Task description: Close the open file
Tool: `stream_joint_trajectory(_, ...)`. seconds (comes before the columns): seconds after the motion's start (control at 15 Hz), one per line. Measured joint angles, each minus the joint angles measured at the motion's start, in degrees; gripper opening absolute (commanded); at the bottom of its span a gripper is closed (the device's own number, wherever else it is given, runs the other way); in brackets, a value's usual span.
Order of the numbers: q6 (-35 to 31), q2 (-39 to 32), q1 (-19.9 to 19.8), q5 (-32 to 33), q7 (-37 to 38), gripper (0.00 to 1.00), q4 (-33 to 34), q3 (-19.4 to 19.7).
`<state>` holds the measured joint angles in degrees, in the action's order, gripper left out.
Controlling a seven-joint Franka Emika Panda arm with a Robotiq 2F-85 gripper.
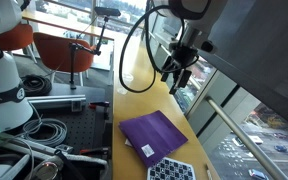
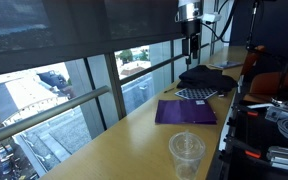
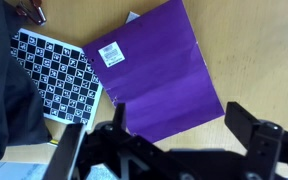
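The purple file point(image 1: 154, 133) lies flat on the wooden counter with its cover down and a small white label near one corner. It also shows in an exterior view point(image 2: 186, 112) and in the wrist view point(image 3: 154, 70). My gripper point(image 1: 177, 75) hangs well above the counter, beyond the file, with its fingers spread and nothing between them. In an exterior view it is at the far end of the counter point(image 2: 191, 48). In the wrist view the open fingers point(image 3: 182, 128) frame the file's lower edge.
A black-and-white checkered board lies beside the file, seen also in the wrist view point(image 3: 56, 75). A black cloth point(image 2: 206, 78) and a clear plastic cup point(image 2: 186, 154) sit on the counter point(image 2: 134, 140). Windows run along one side, cables and equipment along the other.
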<state>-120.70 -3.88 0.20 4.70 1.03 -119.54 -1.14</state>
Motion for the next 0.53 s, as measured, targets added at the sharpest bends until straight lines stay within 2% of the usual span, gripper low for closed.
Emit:
stream_joint_trajectory(0.27,-3.97,2.46,-0.06,2.14,0.81,1.0,-4.0,0.05)
stream_joint_trajectory(0.53,-4.15,2.27,-0.03,2.24,0.83,1.0,-4.2,0.06)
